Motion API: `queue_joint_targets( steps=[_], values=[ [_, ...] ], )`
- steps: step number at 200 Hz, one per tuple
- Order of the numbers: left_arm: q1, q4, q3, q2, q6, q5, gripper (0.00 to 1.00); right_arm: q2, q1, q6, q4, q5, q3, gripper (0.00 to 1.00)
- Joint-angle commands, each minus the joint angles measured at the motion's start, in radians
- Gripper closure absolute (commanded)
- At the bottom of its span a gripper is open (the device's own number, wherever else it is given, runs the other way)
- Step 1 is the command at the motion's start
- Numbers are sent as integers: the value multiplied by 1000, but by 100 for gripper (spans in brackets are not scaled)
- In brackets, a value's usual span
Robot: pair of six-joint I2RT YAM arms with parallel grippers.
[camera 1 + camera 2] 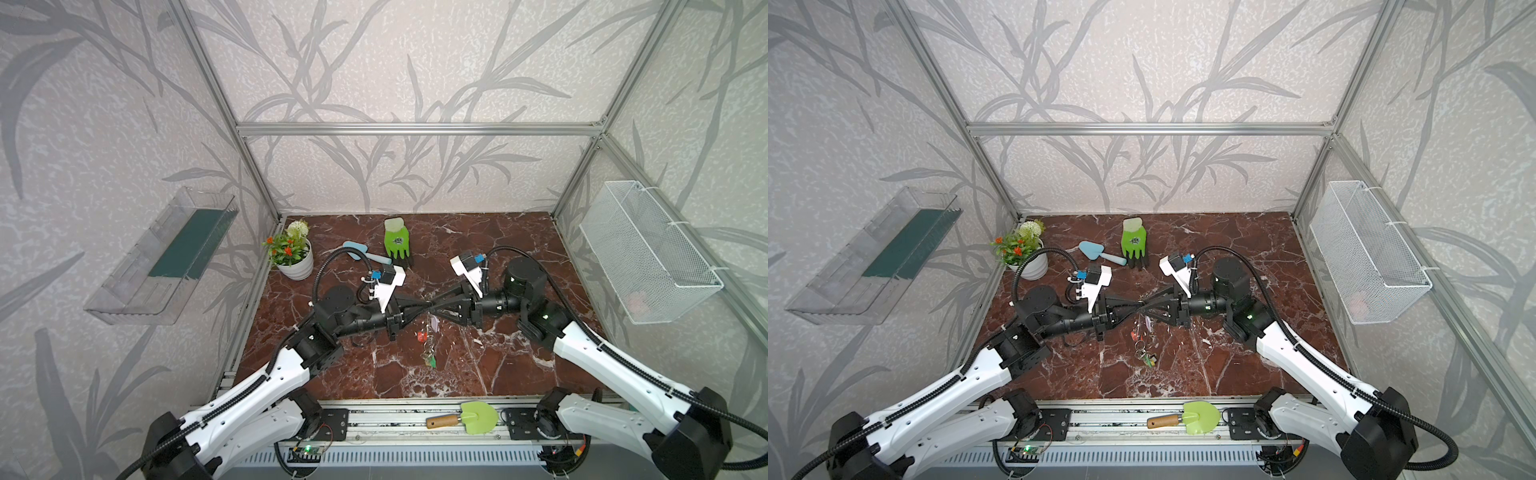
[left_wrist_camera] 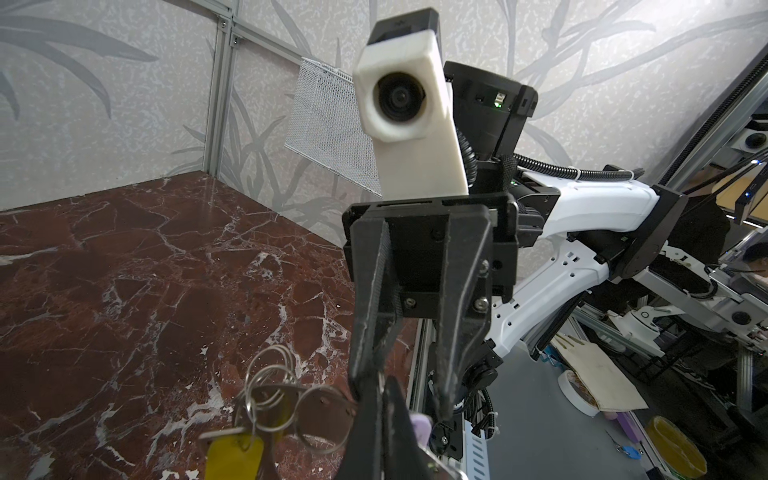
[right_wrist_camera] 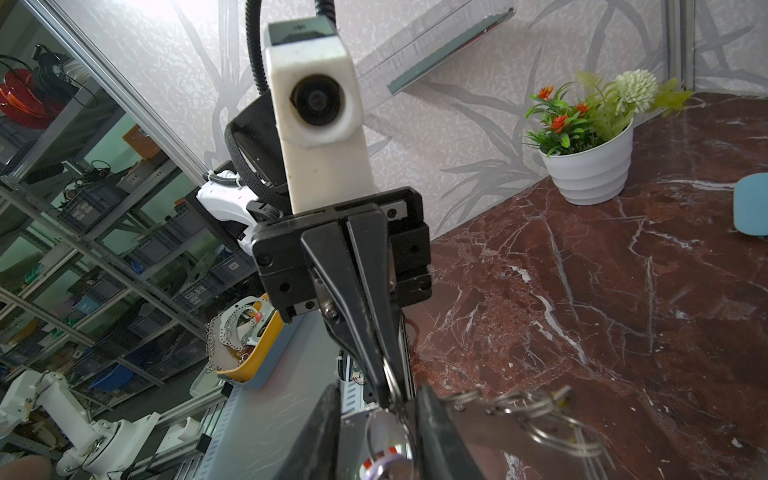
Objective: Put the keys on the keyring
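Observation:
Both grippers meet tip to tip above the middle of the marble table. My left gripper (image 1: 428, 308) (image 2: 384, 399) is shut on the rim of the keyring (image 2: 319, 412), a flat grey metal disc hung with wire loops. A yellow key (image 2: 235, 455) hangs from it. Red (image 1: 421, 336) and green (image 1: 433, 363) keys dangle below in both top views. My right gripper (image 1: 434, 310) (image 3: 378, 390) faces the left one, its jaws apart on either side of the left gripper's tips. A small split ring carrying a lilac key (image 3: 380, 467) lies between them. The keyring (image 3: 490, 428) extends past one finger.
At the back stand a white flower pot (image 1: 296, 264), a blue trowel (image 1: 365, 252) and a green glove (image 1: 397, 243). A green trowel (image 1: 478, 417) lies on the front rail. A wire basket (image 1: 648, 253) hangs on the right wall, a clear shelf (image 1: 166, 257) on the left.

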Motion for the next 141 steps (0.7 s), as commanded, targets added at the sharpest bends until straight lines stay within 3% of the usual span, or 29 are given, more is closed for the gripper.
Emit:
queue_joint_targets(
  steps=[1, 141],
  values=[
    [8, 60, 51, -31, 17, -15, 100, 2, 9, 0, 23, -12, -10, 68],
    [12, 65, 49, -26, 8, -3, 100, 36, 7, 33, 93, -26, -6, 81]
  ],
)
